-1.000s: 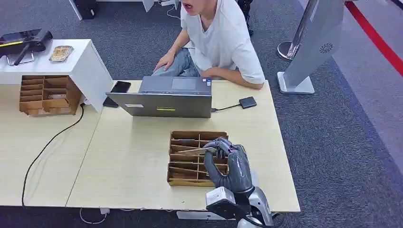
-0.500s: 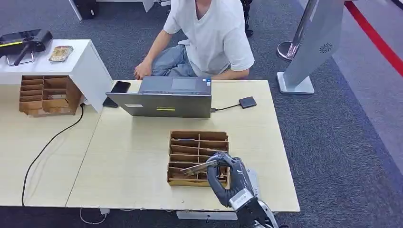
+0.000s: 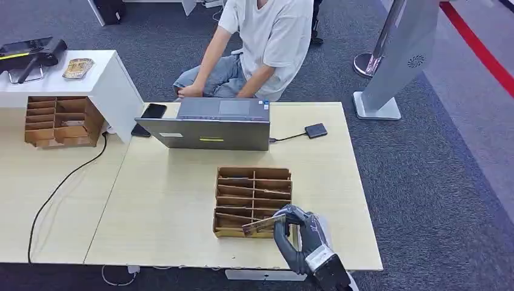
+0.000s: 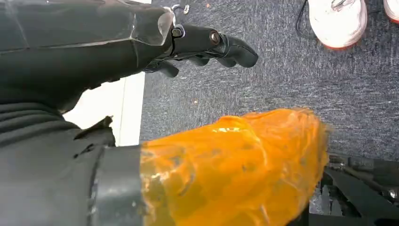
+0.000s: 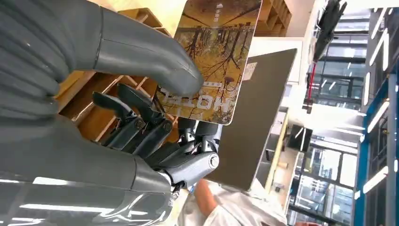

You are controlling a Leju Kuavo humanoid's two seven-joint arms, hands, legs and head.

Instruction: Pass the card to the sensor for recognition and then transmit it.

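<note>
The right hand (image 3: 298, 233) is pinching the card (image 3: 259, 227) between thumb and fingers, holding it over the near edge of the divider box (image 3: 253, 200), at 6 o'clock from the laptop (image 3: 209, 124). The sensor (image 3: 316, 130) is lying at the laptop's 3 o'clock. The left hand (image 4: 207, 44) is hanging over carpet, holding nothing, its fingers loosely apart.

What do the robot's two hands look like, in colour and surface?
The right hand has a ribbed grey cover, a thick smooth grey thumb and darker jointed fingers with metal pins. The left hand is dark under clear film, with an orange wrap beside it.
</note>
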